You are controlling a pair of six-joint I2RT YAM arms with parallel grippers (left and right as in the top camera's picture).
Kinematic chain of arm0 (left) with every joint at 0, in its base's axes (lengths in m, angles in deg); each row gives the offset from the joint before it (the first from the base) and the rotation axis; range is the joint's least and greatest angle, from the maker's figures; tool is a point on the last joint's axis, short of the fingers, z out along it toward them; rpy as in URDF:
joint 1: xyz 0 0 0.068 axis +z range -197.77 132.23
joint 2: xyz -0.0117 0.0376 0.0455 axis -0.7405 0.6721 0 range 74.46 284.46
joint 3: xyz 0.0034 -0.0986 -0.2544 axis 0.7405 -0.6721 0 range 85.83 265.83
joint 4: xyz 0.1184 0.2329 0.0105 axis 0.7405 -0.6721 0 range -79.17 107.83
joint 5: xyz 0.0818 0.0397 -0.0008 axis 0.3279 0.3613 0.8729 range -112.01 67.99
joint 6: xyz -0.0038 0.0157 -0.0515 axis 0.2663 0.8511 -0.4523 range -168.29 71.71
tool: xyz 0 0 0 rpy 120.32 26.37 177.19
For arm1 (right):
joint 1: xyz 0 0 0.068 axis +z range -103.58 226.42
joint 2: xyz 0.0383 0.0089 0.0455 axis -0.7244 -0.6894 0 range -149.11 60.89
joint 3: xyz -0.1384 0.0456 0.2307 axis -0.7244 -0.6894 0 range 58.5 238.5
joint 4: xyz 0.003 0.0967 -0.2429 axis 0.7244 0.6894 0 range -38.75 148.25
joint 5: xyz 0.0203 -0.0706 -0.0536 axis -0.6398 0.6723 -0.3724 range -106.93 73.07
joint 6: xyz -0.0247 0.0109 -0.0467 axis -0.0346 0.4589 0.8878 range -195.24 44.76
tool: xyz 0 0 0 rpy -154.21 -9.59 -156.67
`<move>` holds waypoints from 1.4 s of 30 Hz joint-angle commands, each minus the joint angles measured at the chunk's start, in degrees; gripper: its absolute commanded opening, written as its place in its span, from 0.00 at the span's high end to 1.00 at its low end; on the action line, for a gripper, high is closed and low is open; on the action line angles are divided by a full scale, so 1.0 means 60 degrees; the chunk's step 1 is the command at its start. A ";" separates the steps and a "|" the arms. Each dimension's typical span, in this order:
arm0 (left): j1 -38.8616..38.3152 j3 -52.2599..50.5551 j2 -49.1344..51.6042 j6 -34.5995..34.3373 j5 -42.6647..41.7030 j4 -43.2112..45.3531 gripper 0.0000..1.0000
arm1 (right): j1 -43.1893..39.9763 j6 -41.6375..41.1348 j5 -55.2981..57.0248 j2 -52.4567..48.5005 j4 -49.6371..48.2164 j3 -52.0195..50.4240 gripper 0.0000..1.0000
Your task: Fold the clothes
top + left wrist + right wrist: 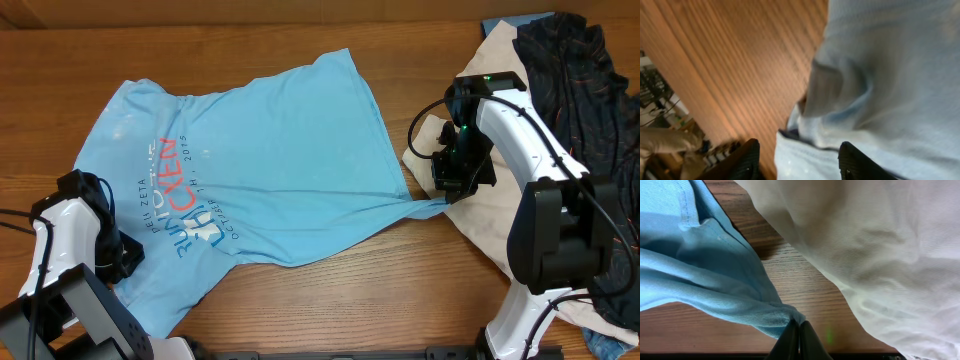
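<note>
T-shirt (pixel 270 150) spread across the table (pixel 400 290), right corner pinched in the closed right gripper (pixel 800 330) beside a cream garment (pixel 880 245), left gripper (pixel 800 155) parted around its near-left edge; possible slip from so thin a pinch, or bunching under pull.

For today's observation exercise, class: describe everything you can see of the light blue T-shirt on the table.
The light blue T-shirt looks like a soft, fine knit, with dark blue and coral-red lettering on its front. It lies spread but wrinkled on the wooden table, not yet folded. One corner is drawn out to a taut point, pinched in the shut right gripper. The left gripper straddles the opposite edge, fingers apart. A cream garment lies beside the pulled corner.
</note>
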 commanded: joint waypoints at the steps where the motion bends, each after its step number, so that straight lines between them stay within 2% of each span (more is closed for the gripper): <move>1: 0.0106 -0.0419 -0.0036 -0.0153 0.0164 0.0430 0.43 | -0.0047 0.0022 0.0073 0.0284 -0.0007 -0.0025 0.96; 4: 0.0117 -0.0827 -0.0036 -0.0142 0.0073 0.0943 0.39 | -0.0051 0.0022 0.0073 0.0284 -0.0011 -0.0025 0.96; 10: 0.0117 -0.1698 -0.0036 -0.0076 -0.0200 0.1654 0.40 | -0.0047 0.0022 0.0073 0.0284 -0.0040 -0.0025 0.96; 21: 0.0113 -0.2583 -0.0036 -0.0084 -0.0277 0.2237 0.41 | -0.0047 0.0022 0.0073 0.0284 -0.0062 -0.0025 0.96; 27: 0.0113 -0.2750 -0.0036 -0.0080 -0.0302 0.2455 0.37 | -0.0047 0.0025 0.0076 0.0284 -0.0062 -0.0025 0.96; 29: 0.0113 -0.2750 -0.0036 -0.0076 -0.0306 0.2481 0.53 | -0.0047 0.0025 0.0076 0.0284 -0.0058 -0.0025 0.96; 30: 0.0113 -0.2750 -0.0036 -0.0076 -0.0342 0.2481 0.74 | -0.0051 0.0025 0.0076 0.0284 -0.0051 -0.0025 0.96; 31: 0.0113 -0.2750 -0.0036 -0.0080 -0.0357 0.2484 0.88 | -0.0051 0.0025 0.0076 0.0284 -0.0047 -0.0025 0.96; 32: 0.0113 -0.2750 -0.0036 -0.0076 -0.0372 0.2484 0.90 | -0.0051 0.0025 0.0076 0.0284 -0.0040 -0.0025 0.96; 33: 0.0113 -0.2750 -0.0036 -0.0076 -0.0372 0.2484 0.88 | -0.0047 0.0025 0.0076 0.0284 -0.0040 -0.0025 0.96; 34: 0.0113 -0.2750 -0.0036 -0.0080 -0.0372 0.2484 0.79 | -0.0051 0.0025 0.0076 0.0284 -0.0040 -0.0025 0.96; 35: 0.0113 -0.2750 -0.0036 -0.0080 -0.0372 0.2481 0.75 | -0.0047 0.0025 0.0076 0.0284 -0.0040 -0.0025 0.96; 36: 0.0113 -0.2750 -0.0036 -0.0080 -0.0375 0.2481 0.78 | -0.0051 0.0025 0.0076 0.0284 -0.0040 -0.0025 0.96; 37: 0.0113 -0.2747 -0.0040 -0.0076 -0.0393 0.2484 0.89 | -0.0051 0.0025 0.0076 0.0284 -0.0044 -0.0025 0.96; 38: 0.0113 -0.2747 -0.0040 0.0022 -0.0492 0.2528 0.96 | -0.0047 0.0025 0.0076 0.0284 -0.0040 -0.0025 0.96; 42: 0.0113 -0.2310 -0.0044 0.0776 -0.1242 0.2357 0.96 | -0.0047 0.0025 0.0076 0.0284 -0.0040 -0.0025 0.96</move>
